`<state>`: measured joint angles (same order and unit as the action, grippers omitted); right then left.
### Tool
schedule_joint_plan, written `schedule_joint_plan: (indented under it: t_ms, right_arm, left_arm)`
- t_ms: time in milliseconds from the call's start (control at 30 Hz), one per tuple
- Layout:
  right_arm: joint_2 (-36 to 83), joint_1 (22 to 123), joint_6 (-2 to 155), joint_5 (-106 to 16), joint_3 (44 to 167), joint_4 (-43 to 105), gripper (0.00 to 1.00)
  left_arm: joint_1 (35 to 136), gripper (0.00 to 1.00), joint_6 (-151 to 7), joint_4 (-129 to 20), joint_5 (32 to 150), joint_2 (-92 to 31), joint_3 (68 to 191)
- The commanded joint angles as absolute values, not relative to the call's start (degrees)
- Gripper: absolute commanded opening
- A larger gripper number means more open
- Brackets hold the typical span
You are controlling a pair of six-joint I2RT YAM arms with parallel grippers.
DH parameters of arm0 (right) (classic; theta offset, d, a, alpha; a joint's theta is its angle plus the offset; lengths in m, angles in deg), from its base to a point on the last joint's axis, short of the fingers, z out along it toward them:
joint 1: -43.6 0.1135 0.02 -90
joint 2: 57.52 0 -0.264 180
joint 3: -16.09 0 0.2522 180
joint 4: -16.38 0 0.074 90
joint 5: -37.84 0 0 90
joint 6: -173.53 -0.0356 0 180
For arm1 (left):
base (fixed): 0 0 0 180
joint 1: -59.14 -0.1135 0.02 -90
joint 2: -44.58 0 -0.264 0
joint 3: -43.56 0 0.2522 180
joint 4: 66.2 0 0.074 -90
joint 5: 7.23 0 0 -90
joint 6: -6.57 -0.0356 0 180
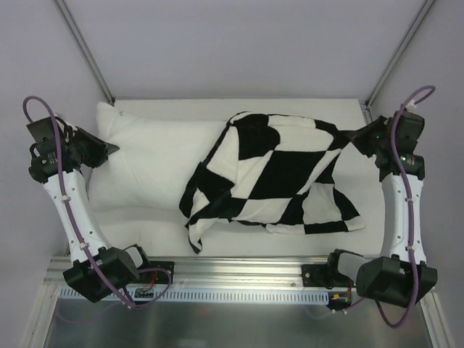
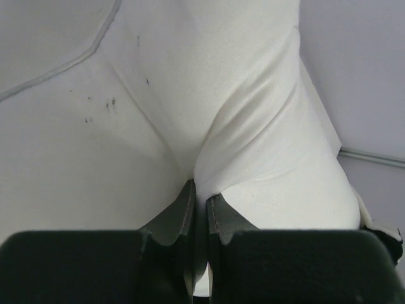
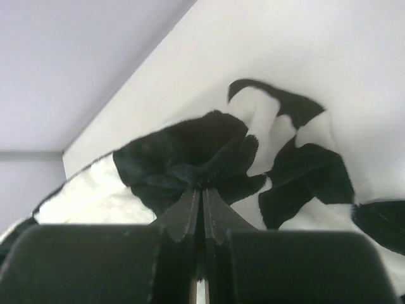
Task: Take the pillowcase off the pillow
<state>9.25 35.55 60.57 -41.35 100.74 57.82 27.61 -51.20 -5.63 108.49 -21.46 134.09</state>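
Note:
The plain white pillow (image 1: 152,156) lies across the table, its left half bare. The black and cream checkered pillowcase (image 1: 279,174) is bunched over the pillow's right half. My left gripper (image 1: 109,150) is shut on a pinch of the pillow's white fabric at its left end; the pinch shows in the left wrist view (image 2: 201,190), with the pillow (image 2: 253,126) rising behind it. My right gripper (image 1: 353,138) is shut on a black fold of the pillowcase at its far right corner; the right wrist view shows the jaws (image 3: 201,193) closed on the pillowcase (image 3: 190,152).
The white table surface (image 1: 348,109) runs to grey walls at the back and sides. A metal rail (image 1: 239,268) with both arm bases lies along the near edge. Two slanted frame bars (image 1: 83,47) rise at the back corners.

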Motion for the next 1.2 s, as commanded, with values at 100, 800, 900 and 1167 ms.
schedule_joint_plan:
  t_ms: [100, 800, 900, 1167]
  right_arm:
    - [14.27, 21.53, 61.72, -46.89, 105.5, 53.95, 0.01]
    - [-4.88, 81.36, 74.83, -61.54, 76.52, 61.14, 0.99]
    - [-0.05, 94.03, 73.69, -67.71, 75.55, 60.47, 1.0]
    - [21.29, 101.7, 74.03, -72.98, 78.71, 56.08, 0.99]
  left_arm:
    - [24.68, 0.0, -47.67, -11.39, 106.49, -22.38, 142.12]
    - [50.59, 0.99, -58.91, -6.74, 77.18, -21.44, 133.88]
    - [57.63, 0.99, -58.47, -5.5, 73.46, -17.74, 127.47]
    - [68.89, 0.99, -50.13, -7.95, 75.12, -25.98, 115.78]
